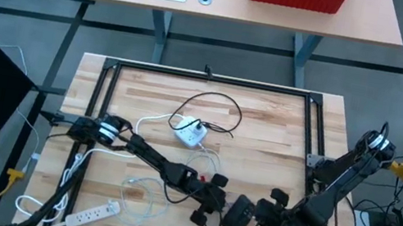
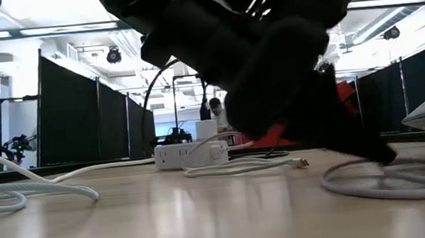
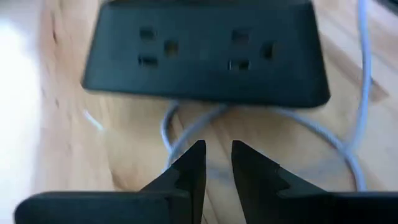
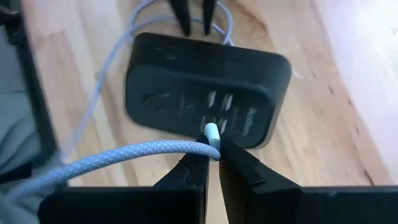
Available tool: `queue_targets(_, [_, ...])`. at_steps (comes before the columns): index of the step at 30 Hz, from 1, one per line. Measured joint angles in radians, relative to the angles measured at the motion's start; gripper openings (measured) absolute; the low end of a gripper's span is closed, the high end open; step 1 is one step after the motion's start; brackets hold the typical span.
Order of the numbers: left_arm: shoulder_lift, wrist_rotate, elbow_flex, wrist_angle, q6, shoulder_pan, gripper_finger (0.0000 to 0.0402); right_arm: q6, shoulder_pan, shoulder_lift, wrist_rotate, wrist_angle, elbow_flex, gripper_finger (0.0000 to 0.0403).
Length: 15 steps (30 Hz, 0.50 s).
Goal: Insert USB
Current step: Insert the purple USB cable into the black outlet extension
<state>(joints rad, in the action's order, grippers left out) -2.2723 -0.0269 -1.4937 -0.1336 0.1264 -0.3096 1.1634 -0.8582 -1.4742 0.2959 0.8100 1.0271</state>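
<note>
A black power block (image 4: 205, 93) lies flat on the wooden table near its front edge, also seen as the block (image 1: 237, 216) in the high view, with its sockets and small ports facing up. My right gripper (image 4: 212, 155) hovers over the block's near side, shut on the pale plug of a grey braided USB cable (image 4: 118, 158). My left gripper (image 3: 217, 165) stands at the block's other side, its fingers a narrow gap apart and low over a loop of the grey cable (image 3: 186, 127). I see nothing between those fingers, and I cannot tell whether they touch the cable. My right gripper pinches the cable just behind its plug (image 4: 212, 134) between the two fingertips. The fingers slant down from above. The pale plug tip sticks out past the fingertips, toward the block's port face. The braided cable leaves sideways from the fingers, clear of the block.
A white adapter block (image 1: 189, 133) with black and white cords sits mid-table. A white power strip (image 1: 96, 213) lies at the front left. A black frame rail (image 1: 208, 77) borders the work area. Loose cable loops (image 1: 141, 194) lie beside the left arm.
</note>
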Motion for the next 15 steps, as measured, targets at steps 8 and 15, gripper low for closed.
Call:
queue_targets(8, [0.0, 0.003, 0.0, -0.018, 0.005, -0.001, 0.0066, 0.024, 0.029, -0.045, -0.015, 0.006, 0.0, 0.0009])
queue_targets(15, [0.0, 0.003, 0.0, -0.022, 0.004, -0.001, 0.0066, 0.05, 0.032, -0.05, -0.034, 0.02, 0.0, 0.0009])
